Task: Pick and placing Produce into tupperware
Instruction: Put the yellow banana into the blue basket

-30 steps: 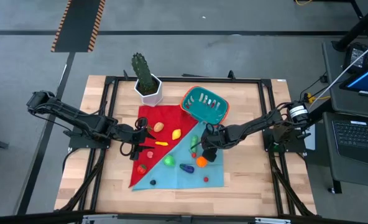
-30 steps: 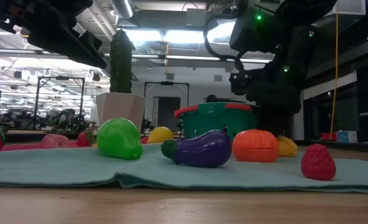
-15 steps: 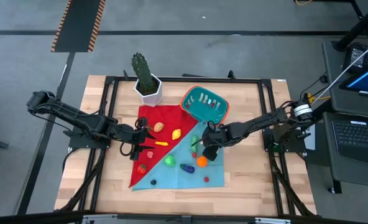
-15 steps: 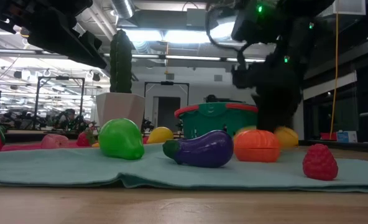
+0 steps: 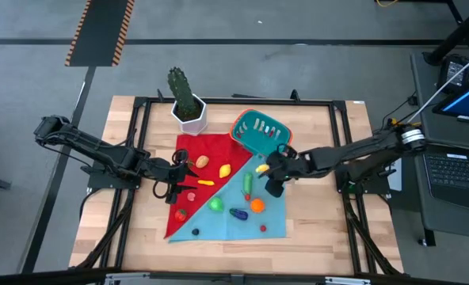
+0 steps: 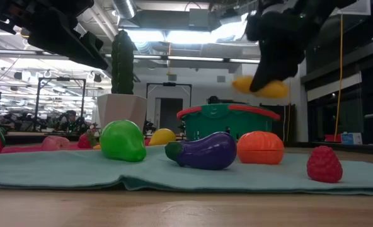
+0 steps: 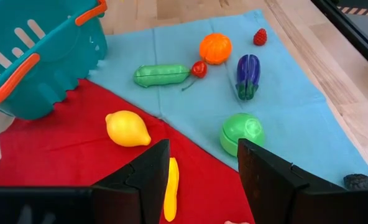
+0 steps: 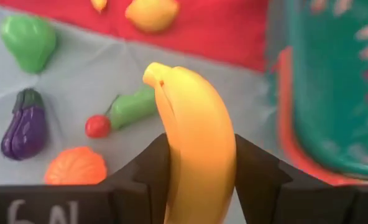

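banana lifted, most of the food not yet packed

a yellow toy banana point(image 8: 193, 143) was held tight between the two dark fingers of the right pincer point(image 5: 271, 170), up in the air just beside the tupperware point(image 5: 249, 136). the tupperware sat at the far side of the bench point(image 5: 322, 229), next to a cactus point(image 5: 181, 89) in a white pot. no produce could be made out inside the tupperware, so the job looked barely begun. a green pear point(image 7: 242, 132), a purple eggplant point(image 7: 247, 68), an orange pumpkin point(image 7: 215, 48), a lemon point(image 7: 128, 128), a pea pod point(image 7: 161, 75) and a small red berry point(image 7: 260, 37) lay on the red and blue cloth point(image 5: 226, 222). the left pincer point(image 5: 171, 177) hung over the red part with its fingers apart, and nothing was held in it.

the toys looked like smooth, shiny plastic. the banana was long and curved. the tupperware was teal with slots in its sides and an orange rim. the cloth looked soft and a bit wrinkled.
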